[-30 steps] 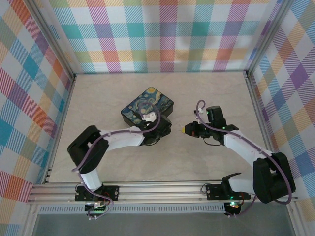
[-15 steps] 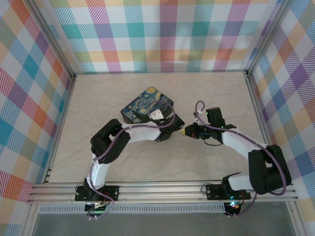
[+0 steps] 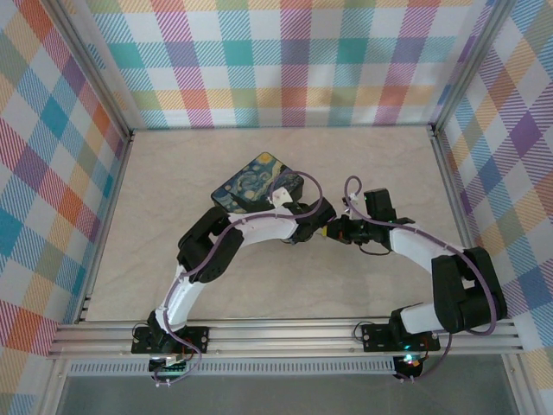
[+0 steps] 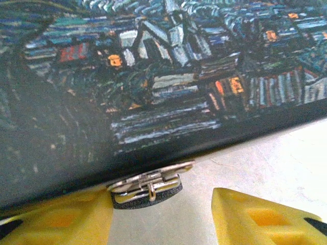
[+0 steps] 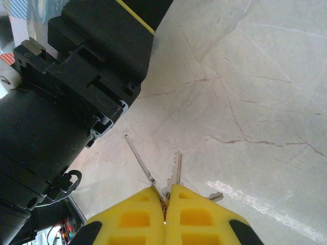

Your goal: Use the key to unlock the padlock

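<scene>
Plaid walls (image 3: 285,60) surround a beige marbled tabletop (image 3: 173,160).

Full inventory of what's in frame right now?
painted tin box: one, dark blue night-sky print, mid-table, next to the left arm's wrist
padlock: one, dark body under a silvery hasp, at the box's lower edge
keys: three, silvery, sticking out of the right end effector
table: one, beige marbled
walls: three, pastel plaid, around the table
left end effector: one, yellow-tipped, open, tips either side of the padlock
right end effector: one, yellow-tipped, shut on the keys
</scene>
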Tool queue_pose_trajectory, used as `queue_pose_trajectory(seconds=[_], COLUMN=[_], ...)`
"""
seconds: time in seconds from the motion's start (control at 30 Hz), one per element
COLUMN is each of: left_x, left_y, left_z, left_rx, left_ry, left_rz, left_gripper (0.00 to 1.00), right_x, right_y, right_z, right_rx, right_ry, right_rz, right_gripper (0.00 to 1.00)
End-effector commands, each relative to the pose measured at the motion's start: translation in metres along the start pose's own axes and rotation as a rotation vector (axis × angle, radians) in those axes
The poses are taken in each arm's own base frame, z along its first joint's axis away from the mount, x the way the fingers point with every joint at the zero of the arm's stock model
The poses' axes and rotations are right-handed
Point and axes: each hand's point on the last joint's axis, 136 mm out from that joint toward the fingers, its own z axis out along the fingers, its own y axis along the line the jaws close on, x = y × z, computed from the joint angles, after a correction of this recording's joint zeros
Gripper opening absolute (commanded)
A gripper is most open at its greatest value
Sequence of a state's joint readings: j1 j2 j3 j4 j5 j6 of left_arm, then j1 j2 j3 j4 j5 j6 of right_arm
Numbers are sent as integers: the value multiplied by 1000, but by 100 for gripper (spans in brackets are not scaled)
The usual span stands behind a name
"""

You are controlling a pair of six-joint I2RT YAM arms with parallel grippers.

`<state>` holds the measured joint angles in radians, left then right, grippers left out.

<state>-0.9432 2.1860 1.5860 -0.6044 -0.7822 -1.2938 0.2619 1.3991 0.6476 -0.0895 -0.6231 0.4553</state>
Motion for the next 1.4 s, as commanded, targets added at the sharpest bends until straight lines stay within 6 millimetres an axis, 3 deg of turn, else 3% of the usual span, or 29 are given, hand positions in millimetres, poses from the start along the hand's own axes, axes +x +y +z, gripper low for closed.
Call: queue_pose_trajectory(seconds=[0.0, 0.13, 0.43, 0.6, 0.87, 0.93, 1.1, 1.23, 1.37], left_x=[-5, -6, -6, -7, -13, -12, -15, -23, -26], left_y=[11, 13, 17, 31, 34, 35, 30, 23, 14], left_z=[2, 8, 12, 16, 13, 12, 3, -2, -2], left_rx=[-62, -72, -60, -61, 20, 36, 41, -4, -42], left_ry=[-49, -37, 21, 97, 175, 199, 210, 180, 157], left_rz=[41, 32, 64, 40, 47, 39, 16, 20, 5], left_gripper=[50, 46, 25, 23, 12, 16, 52, 63, 66], right_x=[6, 8, 15, 16, 20, 19, 17, 2, -6], right_y=[-1, -3, -4, -2, -3, -2, -3, 5, 4], right_z=[3, 5, 6, 5, 5, 4, 2, -6, -8], right_rx=[-28, -29, -44, -59, -60, -58, -41, -51, -39], right_ry=[22, 29, 43, 42, 53, 52, 40, -3, -9], right_rz=[-4, 4, 16, 17, 26, 24, 23, 15, 15], right_gripper=[0, 0, 0, 0, 0, 0, 0, 0, 0])
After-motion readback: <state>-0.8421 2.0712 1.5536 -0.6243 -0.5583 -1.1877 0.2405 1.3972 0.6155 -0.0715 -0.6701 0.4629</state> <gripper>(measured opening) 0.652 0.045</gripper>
